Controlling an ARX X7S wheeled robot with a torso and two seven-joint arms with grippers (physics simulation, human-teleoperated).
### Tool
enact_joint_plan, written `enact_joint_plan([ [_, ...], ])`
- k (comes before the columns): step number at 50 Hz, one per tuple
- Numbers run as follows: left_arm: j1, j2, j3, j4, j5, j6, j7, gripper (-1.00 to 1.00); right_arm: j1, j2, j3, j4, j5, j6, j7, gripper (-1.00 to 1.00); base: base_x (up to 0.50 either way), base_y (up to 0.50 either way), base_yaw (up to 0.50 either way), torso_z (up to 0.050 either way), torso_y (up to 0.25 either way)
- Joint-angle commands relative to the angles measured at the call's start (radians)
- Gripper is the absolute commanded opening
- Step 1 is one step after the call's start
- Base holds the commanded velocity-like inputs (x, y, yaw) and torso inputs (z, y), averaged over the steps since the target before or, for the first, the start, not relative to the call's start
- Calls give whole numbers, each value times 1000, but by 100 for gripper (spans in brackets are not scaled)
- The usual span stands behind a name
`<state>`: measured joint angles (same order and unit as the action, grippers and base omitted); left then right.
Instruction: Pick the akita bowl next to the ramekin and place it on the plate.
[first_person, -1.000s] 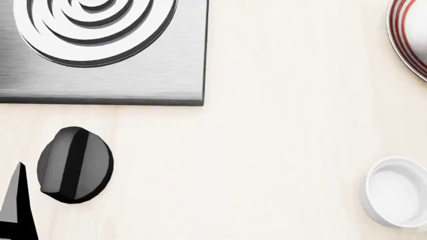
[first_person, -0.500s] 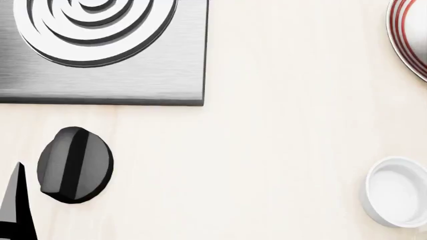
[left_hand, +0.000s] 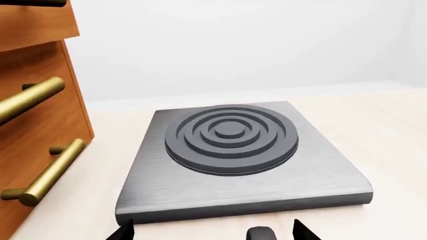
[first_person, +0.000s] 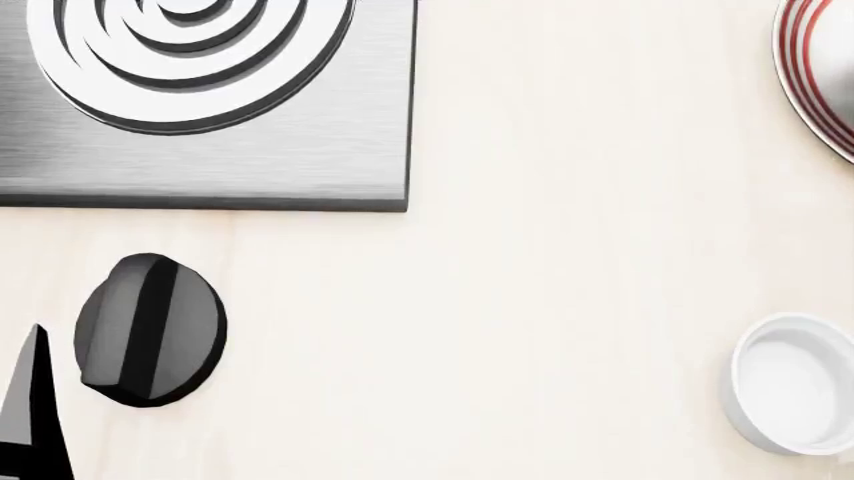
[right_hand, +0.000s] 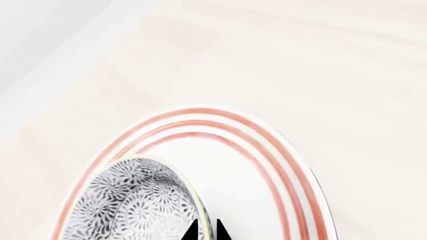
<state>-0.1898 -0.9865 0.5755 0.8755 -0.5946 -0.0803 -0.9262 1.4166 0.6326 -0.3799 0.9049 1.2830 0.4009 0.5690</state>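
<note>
In the right wrist view the small speckled grey-and-white akita bowl (right_hand: 137, 200) sits over the round white red-striped plate (right_hand: 267, 170), its rim pinched between the nearly closed tips of the right gripper (right_hand: 205, 231). In the head view the plain glossy white ramekin (first_person: 797, 384) lies at four o'clock on the pale surface (first_person: 561, 260), the plate at two o'clock. The left gripper (left_hand: 212, 233) stands spread, holding nothing.
</note>
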Motion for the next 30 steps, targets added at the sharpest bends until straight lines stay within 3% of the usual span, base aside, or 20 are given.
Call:
enact_joint_plan([
  [1, 4, 0, 1, -3, 4, 3, 0, 100, 2, -7, 1, 18, -22, -9, -19, -100, 0, 0, 0, 0, 0],
  [16, 9, -2, 2, -6, 8, 9, -1, 100, -5, -11, 2, 30, -23, -13, -25, -100, 0, 0, 0, 0, 0],
  [17, 9, -2, 2, -6, 7, 9, -2, 100, -6, -11, 2, 26, -23, -11, -25, 100, 0, 0, 0, 0, 0],
  [30, 9, 1, 6, -10, 9, 9, 2, 100, 21, -3, -69, -32, -104, -19, -80, 100, 0, 0, 0, 0, 0],
])
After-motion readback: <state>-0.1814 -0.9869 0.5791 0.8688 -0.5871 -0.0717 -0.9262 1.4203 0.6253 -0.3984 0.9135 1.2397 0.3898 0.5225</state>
